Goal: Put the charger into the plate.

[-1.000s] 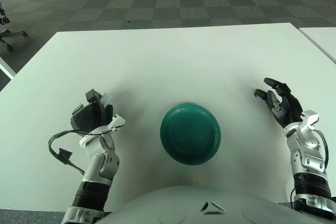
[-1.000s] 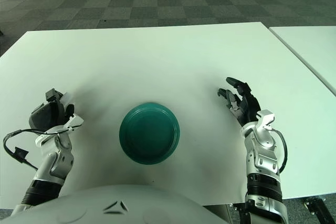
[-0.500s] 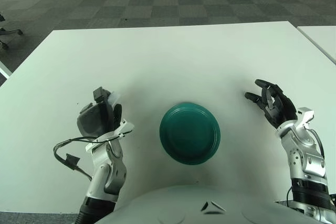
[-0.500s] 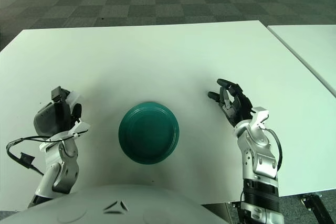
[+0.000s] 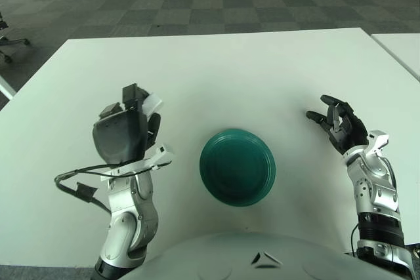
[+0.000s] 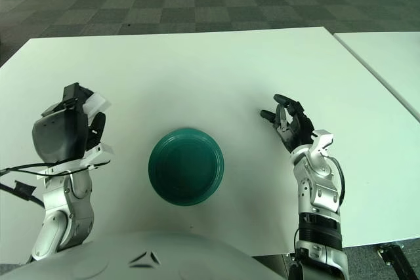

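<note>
lifted higher than a second ago, left hand pinches the white charger above the desk. green plate sits empty; right hand hovers, fingers spread.

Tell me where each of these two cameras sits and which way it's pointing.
Left eye view: on the robot's head, looking forward and down at the white table; shows the left hand raised, holding a white charger, the right hand idle, and the torso at the bottom.
Right eye view: just to the right on the head, facing the same way; same hands and torso.
Both share the green plate, shifted sideways between views.
</note>
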Controlling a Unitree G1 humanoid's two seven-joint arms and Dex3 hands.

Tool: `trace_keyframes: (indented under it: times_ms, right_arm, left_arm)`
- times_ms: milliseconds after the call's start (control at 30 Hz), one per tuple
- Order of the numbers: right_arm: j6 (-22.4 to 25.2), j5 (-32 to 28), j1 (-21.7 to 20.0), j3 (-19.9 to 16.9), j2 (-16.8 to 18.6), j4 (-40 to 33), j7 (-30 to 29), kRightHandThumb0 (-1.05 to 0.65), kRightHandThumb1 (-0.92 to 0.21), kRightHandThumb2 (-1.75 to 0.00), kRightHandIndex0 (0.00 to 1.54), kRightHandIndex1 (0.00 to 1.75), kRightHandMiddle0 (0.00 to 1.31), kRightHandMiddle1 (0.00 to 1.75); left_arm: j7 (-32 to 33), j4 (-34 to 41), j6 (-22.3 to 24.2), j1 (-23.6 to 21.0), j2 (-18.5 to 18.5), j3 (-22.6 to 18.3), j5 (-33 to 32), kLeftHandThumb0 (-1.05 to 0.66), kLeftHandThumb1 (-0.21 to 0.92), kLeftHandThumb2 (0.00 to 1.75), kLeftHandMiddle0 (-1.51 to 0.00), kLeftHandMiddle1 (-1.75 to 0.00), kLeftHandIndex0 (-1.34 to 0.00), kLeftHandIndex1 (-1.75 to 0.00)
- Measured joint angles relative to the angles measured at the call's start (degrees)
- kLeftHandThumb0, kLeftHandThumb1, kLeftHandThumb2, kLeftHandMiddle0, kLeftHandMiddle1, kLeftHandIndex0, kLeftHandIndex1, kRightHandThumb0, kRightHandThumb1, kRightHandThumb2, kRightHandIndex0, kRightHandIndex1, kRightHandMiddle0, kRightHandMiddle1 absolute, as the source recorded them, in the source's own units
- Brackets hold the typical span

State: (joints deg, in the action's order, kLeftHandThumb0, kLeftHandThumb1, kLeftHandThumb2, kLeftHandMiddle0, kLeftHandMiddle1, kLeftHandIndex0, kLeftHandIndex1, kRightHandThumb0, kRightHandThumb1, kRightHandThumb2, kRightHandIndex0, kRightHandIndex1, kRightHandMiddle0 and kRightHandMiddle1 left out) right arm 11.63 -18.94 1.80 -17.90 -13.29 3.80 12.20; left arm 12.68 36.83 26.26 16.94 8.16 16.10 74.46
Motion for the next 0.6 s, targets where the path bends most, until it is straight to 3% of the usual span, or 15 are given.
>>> trace_keyframes:
  times_ms: [300, 500, 600]
  right_arm:
    - [-1.2, 0.1, -1.4, 0.3, 0.0, 2.8, 0.9, -0.57, -0.81, -0.67, 0.27, 0.83, 0.03, 0.99]
    - [0.1, -0.1, 2.7, 0.5, 0.2, -2.8, 0.8, -0.57, -0.81, -0.66, 0.26, 0.82, 0.03, 0.99]
    - [-0.8, 0.0, 1.4, 0.9, 0.3, -0.6, 1.1, -0.57, -0.81, -0.66, 0.27, 0.86, 0.08, 1.03]
  left_arm:
    - [-5.0, 2.6, -5.2, 1.2, -1.5, 3.1, 1.3, -0.48, 0.28, 1.35, -1.26, -1.75, -0.63, -1.75]
    - [-6.6, 3.1, -8.9, 3.1, -2.8, 7.5, 1.0, -0.47, 0.31, 1.33, -1.23, -1.75, -0.61, -1.75]
    - [-8.1, 2.5, -10.4, 3.8, -3.3, 9.5, 0.6, -0.47, 0.31, 1.32, -1.23, -1.75, -0.61, -1.75]
